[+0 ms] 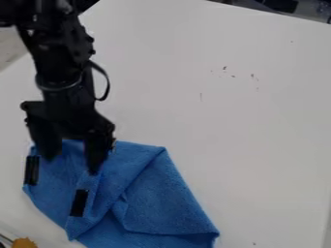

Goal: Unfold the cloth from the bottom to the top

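Nubby blue cloth (165, 198); creased, angular

the black gripper (69, 165) hangs at left, fingers spread — over a rumpled, partly folded blue cloth (158, 198) at lower left, on a white table (246, 131).

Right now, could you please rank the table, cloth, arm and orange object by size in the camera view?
1. Table
2. Cloth and arm: too close to rank, as the arm may be nearer the camera
3. Orange object
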### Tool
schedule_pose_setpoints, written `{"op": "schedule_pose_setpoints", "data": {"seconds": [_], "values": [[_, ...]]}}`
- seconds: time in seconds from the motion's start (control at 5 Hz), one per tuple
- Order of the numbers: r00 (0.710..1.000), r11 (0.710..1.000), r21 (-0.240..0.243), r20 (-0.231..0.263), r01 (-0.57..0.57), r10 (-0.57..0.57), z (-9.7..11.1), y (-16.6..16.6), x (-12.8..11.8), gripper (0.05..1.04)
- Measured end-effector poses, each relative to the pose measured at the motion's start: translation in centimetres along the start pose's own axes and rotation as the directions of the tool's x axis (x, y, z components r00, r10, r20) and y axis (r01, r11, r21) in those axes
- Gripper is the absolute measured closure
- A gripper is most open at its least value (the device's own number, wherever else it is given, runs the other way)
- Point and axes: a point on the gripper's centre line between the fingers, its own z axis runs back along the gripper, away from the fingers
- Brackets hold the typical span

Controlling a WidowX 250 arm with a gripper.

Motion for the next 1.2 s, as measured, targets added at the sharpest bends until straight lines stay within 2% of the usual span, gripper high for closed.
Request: {"op": "schedule_pose_setpoints", "data": {"seconds": [0.2,0.8,1.0,1.2], "values": [[0.999,0.999,-0.017,0.010,-0.039,0.039,-0.7,-0.3,-1.6,0.084],[0.999,0.994,-0.111,-0.039,-0.015,0.010,-5.3,0.3,-0.1,0.084],[0.999,0.993,-0.119,-0.052,-0.003,-0.003,-5.7,0.4,-0.1,0.137],[0.998,0.991,-0.136,-0.056,-0.005,-0.003,-6.3,0.1,0.0,0.312]]}}
